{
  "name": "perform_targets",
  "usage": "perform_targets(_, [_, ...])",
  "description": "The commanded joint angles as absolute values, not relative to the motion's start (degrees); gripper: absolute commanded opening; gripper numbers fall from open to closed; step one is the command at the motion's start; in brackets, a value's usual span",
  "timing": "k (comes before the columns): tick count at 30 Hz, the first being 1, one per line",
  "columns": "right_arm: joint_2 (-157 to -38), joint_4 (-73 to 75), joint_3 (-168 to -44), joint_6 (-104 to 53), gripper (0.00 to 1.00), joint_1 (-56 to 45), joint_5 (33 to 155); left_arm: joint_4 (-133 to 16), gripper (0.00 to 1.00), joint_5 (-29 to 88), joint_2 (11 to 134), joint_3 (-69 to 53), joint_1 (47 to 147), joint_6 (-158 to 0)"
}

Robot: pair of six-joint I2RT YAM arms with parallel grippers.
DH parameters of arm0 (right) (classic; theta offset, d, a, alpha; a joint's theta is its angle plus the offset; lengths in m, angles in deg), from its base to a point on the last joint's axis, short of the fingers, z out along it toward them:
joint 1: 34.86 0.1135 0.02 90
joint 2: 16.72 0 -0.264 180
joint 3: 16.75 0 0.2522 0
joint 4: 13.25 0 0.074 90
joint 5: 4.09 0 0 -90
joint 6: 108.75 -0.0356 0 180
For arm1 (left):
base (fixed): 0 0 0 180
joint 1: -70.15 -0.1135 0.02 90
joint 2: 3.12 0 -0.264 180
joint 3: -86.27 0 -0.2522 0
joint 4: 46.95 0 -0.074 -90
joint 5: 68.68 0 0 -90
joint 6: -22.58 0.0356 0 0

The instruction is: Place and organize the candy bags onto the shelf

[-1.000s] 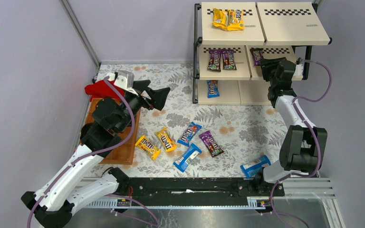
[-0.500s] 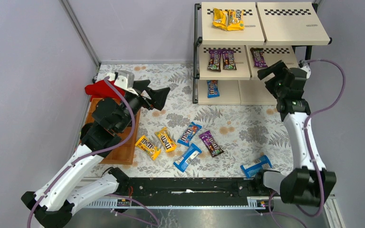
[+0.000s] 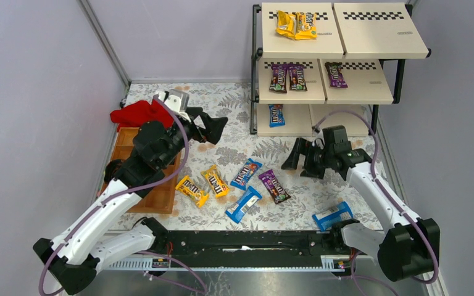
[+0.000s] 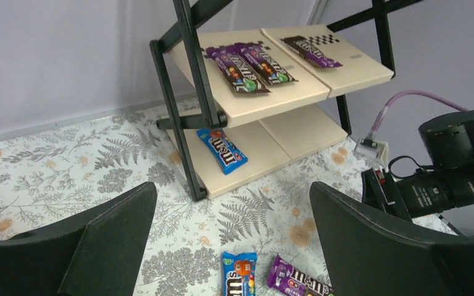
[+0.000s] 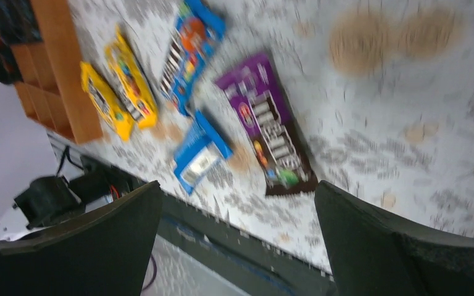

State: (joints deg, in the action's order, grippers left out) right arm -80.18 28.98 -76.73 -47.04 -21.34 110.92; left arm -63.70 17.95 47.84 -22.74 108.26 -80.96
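Purple, glossy, rectangular candy packet (image 3: 274, 186) lies flat on the floral cloth (image 3: 321, 185), long axis diagonal, far-left to near-right, near your right gripper (image 3: 299, 161), spread and empty; left gripper (image 3: 208, 126) likewise.

Soft, even white light is falling from overhead, keeping the whole desk bright. The shelf (image 3: 370, 37) at the far right corner is throwing only pale shadows under its boards. The top view is showing everything sharply, with faint glare glinting on the candy bags (image 3: 245, 173) near the front edge. The left wrist view is rendering crisply too. Motion blur is smearing the right wrist view, its dark fingers (image 5: 407, 246) looming soft in both lower corners.
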Motion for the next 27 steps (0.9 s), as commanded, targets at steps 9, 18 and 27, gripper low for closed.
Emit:
perform_targets(9, [-76.9, 37.9, -67.0, -53.9, 1.00, -20.1, 120.1, -63.6, 0.99, 20.0, 51.4, -20.0, 105.1, -81.8])
perform_targets(18, [-82.9, 17.6, -56.5, -67.3, 0.97, -19.5, 123.5, -63.2, 0.99, 20.7, 50.8, -20.2, 105.0, -82.5])
perform_targets(27, [-90.6, 7.4, -55.7, -70.7, 0.52, -19.5, 118.6, -63.4, 0.99, 19.5, 50.0, -20.2, 105.0, -82.2])
